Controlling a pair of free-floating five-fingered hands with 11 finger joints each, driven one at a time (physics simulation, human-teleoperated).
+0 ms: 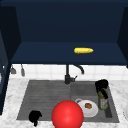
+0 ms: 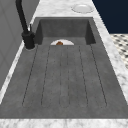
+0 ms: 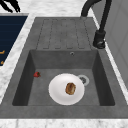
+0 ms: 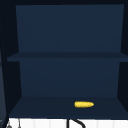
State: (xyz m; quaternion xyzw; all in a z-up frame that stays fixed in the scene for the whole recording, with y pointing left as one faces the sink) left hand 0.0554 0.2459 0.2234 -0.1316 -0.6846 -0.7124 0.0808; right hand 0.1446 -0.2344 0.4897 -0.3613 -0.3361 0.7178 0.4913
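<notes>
The right hand (image 1: 101, 86) sits at the right edge of the sink basin (image 3: 25, 82) in the front view, its fingers curled round the top of one olive-green bottle (image 1: 102, 101), which is held upright in the air above the right part of the sink. Just beside the bottle, to its left, lies one white plate (image 1: 88, 109) on the basin floor, carrying a single brown piece of food (image 1: 88, 105); the right side view shows that plate (image 3: 58, 91) near the drain (image 3: 83, 79), with the brown piece (image 3: 70, 88) a little right of its middle. One small red object (image 3: 37, 74) lies by the basin's wall in the right side view, apart from the plate. One big red ball (image 1: 67, 115) fills the front edge of the front view, overlapping the plate's left rim. The left hand (image 1: 35, 116) hangs well apart at the lower left, over the front edge of the ribbed drainboard (image 2: 65, 77); it looks bunched, though I cannot tell how its fingers stand. One black faucet (image 1: 68, 75) rises behind the sink. One yellow corn cob (image 4: 84, 104) lies on the cabinet's bottom shelf (image 4: 45, 107) above, and one white dish (image 2: 82, 8) rests on the counter beyond the basin in the left side view.
</notes>
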